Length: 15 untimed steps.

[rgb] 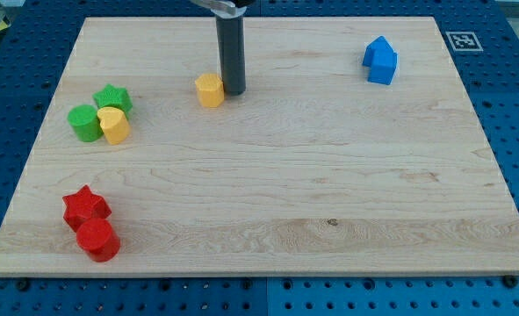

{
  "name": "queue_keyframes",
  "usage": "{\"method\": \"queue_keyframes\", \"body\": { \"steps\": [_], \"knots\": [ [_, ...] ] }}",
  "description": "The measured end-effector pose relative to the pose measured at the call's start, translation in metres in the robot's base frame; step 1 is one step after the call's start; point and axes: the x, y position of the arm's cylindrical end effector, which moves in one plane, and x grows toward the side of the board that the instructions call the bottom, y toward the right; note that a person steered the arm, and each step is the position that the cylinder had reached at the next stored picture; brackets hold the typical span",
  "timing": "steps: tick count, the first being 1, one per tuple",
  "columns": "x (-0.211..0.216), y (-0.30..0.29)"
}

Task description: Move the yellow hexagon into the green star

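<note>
Contact looks made: my tip (234, 90) sits just right of the yellow hexagon (210, 89) in the upper middle of the frame, with no jaws to open or close. The green star (113, 98) lies at upper left. I judge a steady leftward push, kept centred and angled slightly downward, should carry it there.

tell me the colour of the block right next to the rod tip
Yellow: the hexagon beside my tip, in the camera view.

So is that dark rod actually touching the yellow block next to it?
Cannot tell. In the camera view my tip sits right against the yellow hexagon on its right side; no gap shows, but contact is not plain either.
</note>
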Motion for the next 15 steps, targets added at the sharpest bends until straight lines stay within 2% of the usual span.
{"method": "queue_keyframes", "body": {
  "steps": [1, 5, 11, 13, 15],
  "knots": [
    [0.008, -0.023],
    [-0.008, -0.039],
    [0.005, -0.097],
    [0.006, -0.042],
    [0.034, -0.039]
  ]
}}
